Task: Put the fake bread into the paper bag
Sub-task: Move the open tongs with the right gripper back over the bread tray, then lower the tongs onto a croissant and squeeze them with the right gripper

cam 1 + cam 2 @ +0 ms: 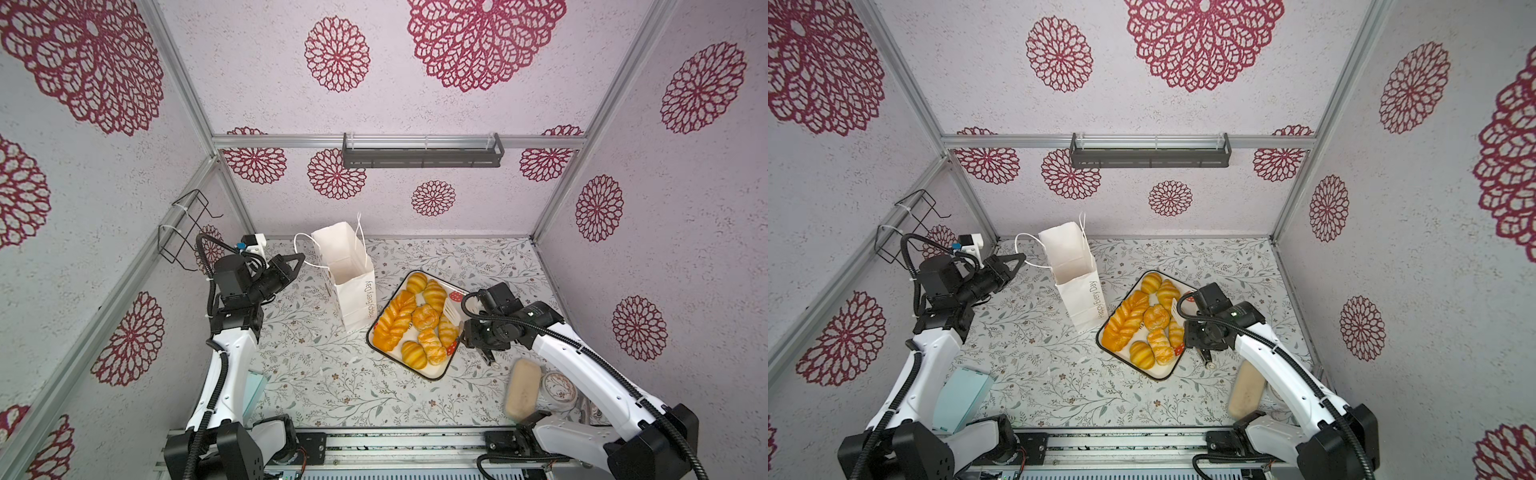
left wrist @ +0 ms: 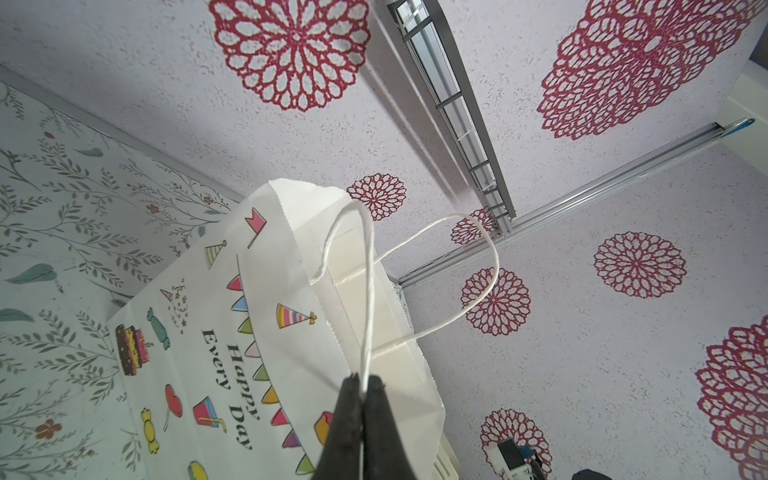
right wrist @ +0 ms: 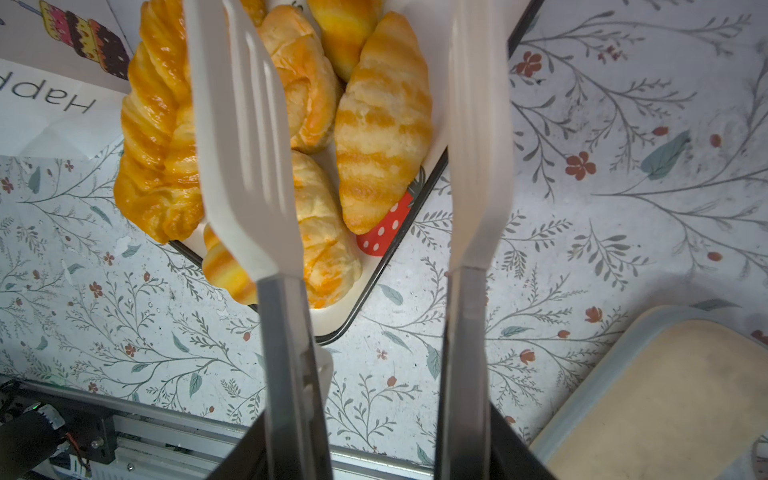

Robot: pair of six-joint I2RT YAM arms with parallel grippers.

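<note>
Fake bread (image 1: 415,320) lies piled on a strawberry-print tray (image 1: 432,376), right of centre on the tabletop (image 1: 324,374). Every piece in view is on that tray. The paper bag (image 1: 353,286) stands upright with its mouth open, just beside the tray's left corner. Contact between bag and tray cannot be confirmed.

Left claw (image 2: 363,384): tips together, clamped on one cord handle (image 2: 368,291) of the bag. In a top view this claw sits to the left of the bag, and the cord is drawn out sideways toward it. The second handle loop (image 2: 494,257) arcs free on the bag's far side. The bread is well apart from this claw, with the bag standing between them.

Right claw (image 3: 380,440): fingers part open around the metal arms of a pair of tongs (image 3: 245,145). The two white blades of the tongs stand apart. In the right wrist view the blades reach out from the claw over one end of the tray. One blade overlaps the braided loaf (image 3: 153,137) and a paler pastry beside it. The other blade lies across the tray's rim. A striped croissant (image 3: 382,120) shows in the gap between the two blades. Whether either blade touches any bread cannot be told.

In both top views the right claw itself is off the tray, over bare tabletop just beside the tray's right edge. The bread therefore lies ahead of this claw, under and between the tong blades. A beige block (image 1: 523,388) lies on the tabletop near the right arm, apart from the tray.
</note>
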